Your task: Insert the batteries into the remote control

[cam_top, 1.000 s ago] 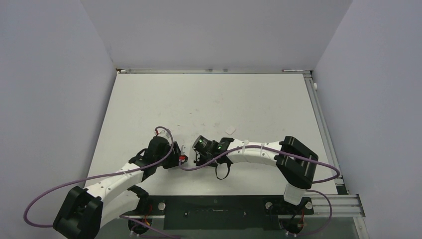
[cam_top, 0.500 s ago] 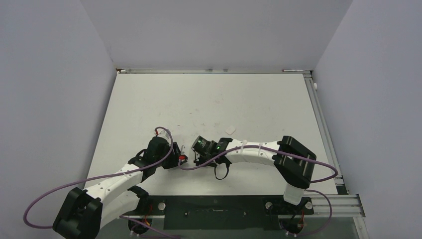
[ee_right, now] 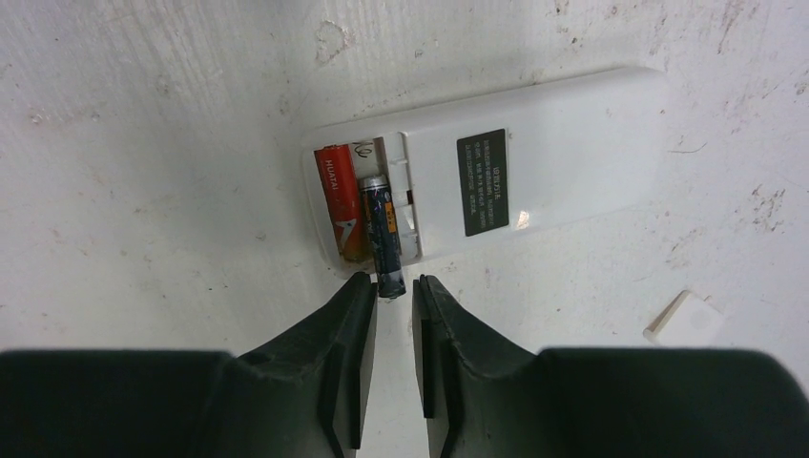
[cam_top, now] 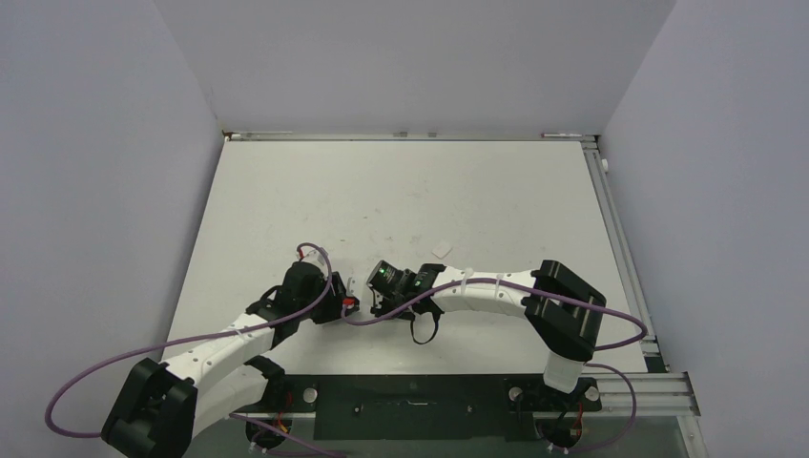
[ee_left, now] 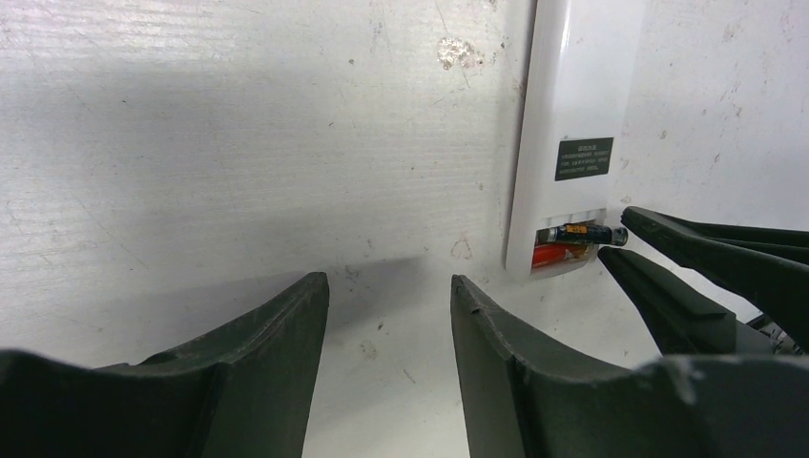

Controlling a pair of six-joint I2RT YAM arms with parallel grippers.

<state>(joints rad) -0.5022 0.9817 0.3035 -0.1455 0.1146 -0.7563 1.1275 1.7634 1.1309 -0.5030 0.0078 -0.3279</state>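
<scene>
The remote control point(ee_right: 544, 162) lies back up on the white table, its battery recess facing my right gripper point(ee_right: 394, 286). A reddish battery point(ee_right: 336, 196) sits in the recess. Beside it a dark battery point(ee_right: 384, 234) lies with its near end sticking out past the remote's edge, between my right fingertips. Those jaws stand slightly apart, with a thin gap at the battery's right side. In the left wrist view the remote point(ee_left: 572, 95) is at upper right, with the dark battery point(ee_left: 582, 232) and the right fingers point(ee_left: 687, 250) at its end. My left gripper point(ee_left: 389, 286) is open and empty, just left of the remote.
A small white flat piece point(ee_right: 682, 320) lies on the table right of the remote; it also shows as a pale chip point(cam_top: 442, 250) beyond the right arm. Both wrists point(cam_top: 382, 279) meet near the table's front middle. Grey walls enclose the table point(cam_top: 401, 191).
The right jaws have parted a little around the dark battery's end. Both arms have stayed almost still.
</scene>
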